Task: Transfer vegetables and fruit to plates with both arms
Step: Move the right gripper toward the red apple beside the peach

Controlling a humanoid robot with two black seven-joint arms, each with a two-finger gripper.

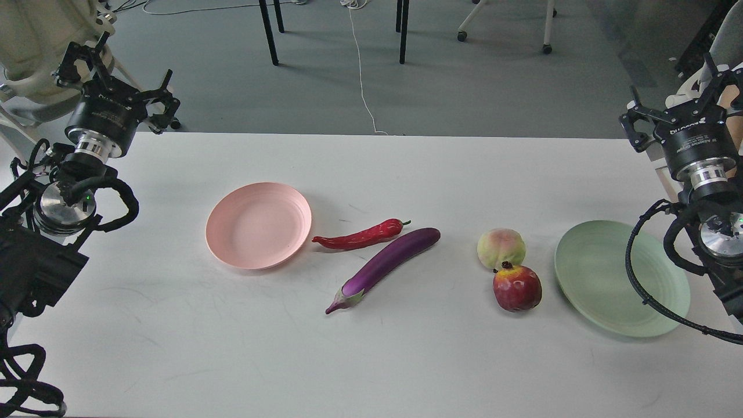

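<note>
Nothing is picked up yet, so I judge this to be the very start: both plates are bare and all four pieces lie on the white table (174,348). The left gripper (119,75) hangs at the far left edge with its fingers spread and empty; the right gripper (676,90) hangs at the far right edge, likewise parted and holding nothing. Counting: two vegetables, two fruits, two plates. The pink plate (258,225) lies nearest the left fingers, with the red chili pepper (360,235) and purple eggplant (386,267) just beyond it, well apart from those fingers. The green plate (609,278) sits below the right fingers, with the peach (501,248) and dark red fruit (516,287), touching each other, beside its inner rim. The next move probably calls for each arm to descend toward its nearer pair, fingers wide.
</note>
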